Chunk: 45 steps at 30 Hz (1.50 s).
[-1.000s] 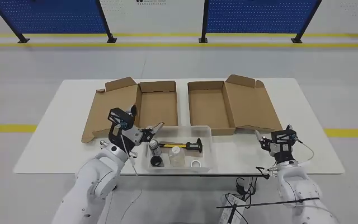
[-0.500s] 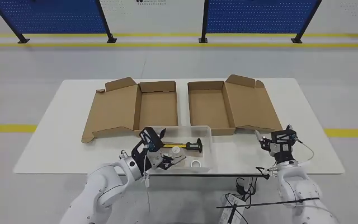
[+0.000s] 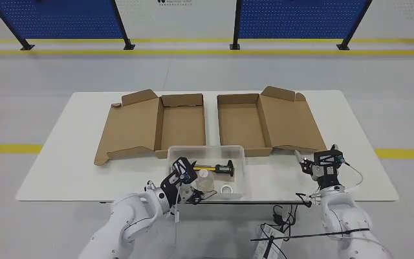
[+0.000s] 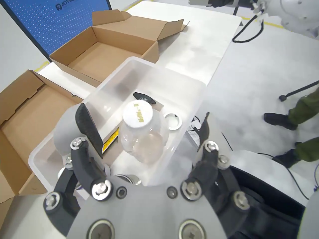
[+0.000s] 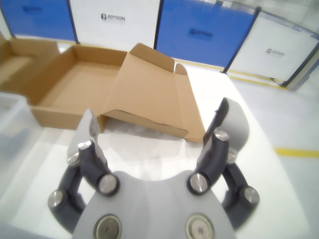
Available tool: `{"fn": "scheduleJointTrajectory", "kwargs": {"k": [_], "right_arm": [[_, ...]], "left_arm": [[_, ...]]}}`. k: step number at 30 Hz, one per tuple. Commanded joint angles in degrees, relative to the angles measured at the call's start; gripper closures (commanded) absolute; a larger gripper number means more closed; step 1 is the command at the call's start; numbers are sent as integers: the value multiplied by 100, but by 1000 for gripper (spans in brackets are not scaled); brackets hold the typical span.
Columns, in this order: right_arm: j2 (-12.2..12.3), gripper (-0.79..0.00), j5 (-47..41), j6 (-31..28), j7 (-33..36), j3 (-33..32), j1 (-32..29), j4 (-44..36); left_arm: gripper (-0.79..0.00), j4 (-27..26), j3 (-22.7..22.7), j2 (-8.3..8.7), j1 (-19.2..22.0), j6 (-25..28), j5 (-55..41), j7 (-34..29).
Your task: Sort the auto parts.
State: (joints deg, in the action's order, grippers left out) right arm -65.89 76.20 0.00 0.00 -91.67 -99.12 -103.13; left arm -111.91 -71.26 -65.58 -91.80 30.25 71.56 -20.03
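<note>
A clear plastic bin (image 3: 236, 152) (image 4: 172, 74) stands at the table's front middle. In it lie a clear bottle with a white cap (image 3: 203, 174) (image 4: 137, 115), a white ring (image 3: 226, 189) (image 4: 173, 121), a black and yellow tool (image 3: 217, 168) and a black part (image 4: 144, 98). My left gripper (image 3: 192, 188) (image 4: 144, 118) is open at the bin's front middle. The bottle stands between its spread fingers, untouched. My right gripper (image 3: 304, 166) (image 5: 155, 115) is open with nothing in it, low over the table's front right, facing the right cardboard box.
Two open cardboard boxes sit behind the bin, the left box (image 3: 182, 126) (image 4: 22, 115) and the right box (image 3: 242, 126) (image 5: 74, 75), each with its lid flap spread outward. The table's front edge (image 3: 259, 201) runs just in front of the bin.
My left arm swung from the bin's left side round to its front and lowered its open gripper around the bottle. The right arm has kept still.
</note>
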Motion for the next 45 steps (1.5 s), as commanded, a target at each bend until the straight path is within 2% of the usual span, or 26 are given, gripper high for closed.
{"fn": "scheduleJointTrajectory", "kwargs": {"k": [1, 7, 16, 18, 21, 23, 24, 28, 31, 35, 36, 45], "right_arm": [[0, -785, 0, 0, 0, 0, 0, 0], [0, -785, 0, 0, 0, 0, 0, 0], [0, -785, 0, 0, 0, 0, 0, 0], [0, -785, 0, 0, 0, 0, 0, 0], [0, -785, 0, 0, 0, 0, 0, 0], [0, -785, 0, 0, 0, 0, 0, 0], [0, -785, 0, 0, 0, 0, 0, 0], [0, -785, 0, 0, 0, 0, 0, 0], [0, -785, 0, 0, 0, 0, 0, 0], [0, -785, 0, 0, 0, 0, 0, 0], [0, -785, 0, 0, 0, 0, 0, 0], [0, -785, 0, 0, 0, 0, 0, 0]], "left_arm": [[-785, 86, 90, -9, 55, -34, -41, -25], [-785, 273, 305, -26, 185, -94, -41, -52], [-785, 519, 394, -39, 307, -386, -11, -26], [-739, 533, 412, -39, 318, -394, -27, -48], [-619, 554, 428, -37, 334, -415, -38, -69], [-496, 583, 435, -35, 351, -445, -17, -73], [-391, 601, 440, -35, 355, -467, -12, -84], [-342, 616, 461, -33, 371, -506, -8, -88], [-249, 623, 470, -30, 377, -525, -7, -80], [-74, 627, 478, -26, 392, -533, 15, -42], [-3, 625, 479, -24, 395, -532, 19, -25], [0, 468, 383, -13, 383, -638, -102, 183]]}}
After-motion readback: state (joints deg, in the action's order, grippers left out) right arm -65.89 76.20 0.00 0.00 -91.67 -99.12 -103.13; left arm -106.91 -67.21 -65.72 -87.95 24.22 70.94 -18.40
